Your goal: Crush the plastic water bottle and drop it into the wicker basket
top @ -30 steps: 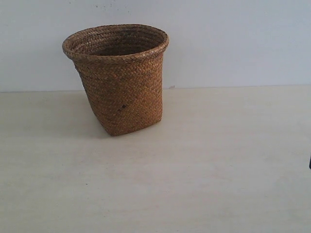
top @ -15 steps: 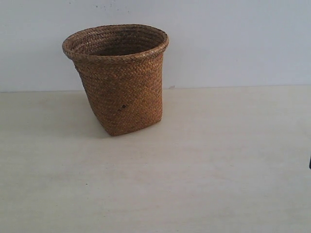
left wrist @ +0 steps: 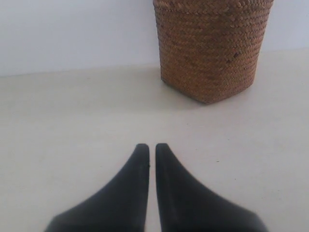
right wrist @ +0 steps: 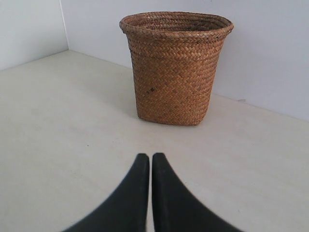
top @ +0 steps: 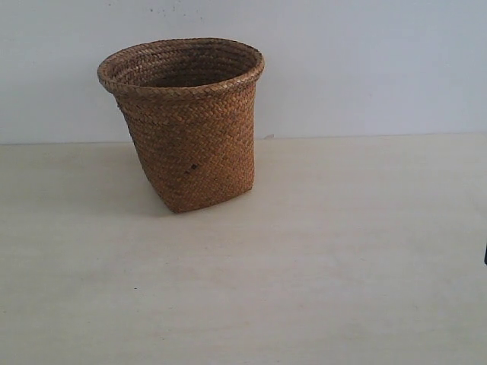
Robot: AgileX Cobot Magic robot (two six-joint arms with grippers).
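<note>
Both narrow, fingertips nearly touching: left hand, right hand; we see wicker basket brown, woven, rolled rim, upright on worktop near wall.

Not much of the bot on show tbh. The left gripper is two matte black fingers, fat at the base and curving into slim rounded tips. The right gripper looks identical. There's a tiny black sliver at the exterior view's 3 o'clock edge, too small to tell what it is.
</note>
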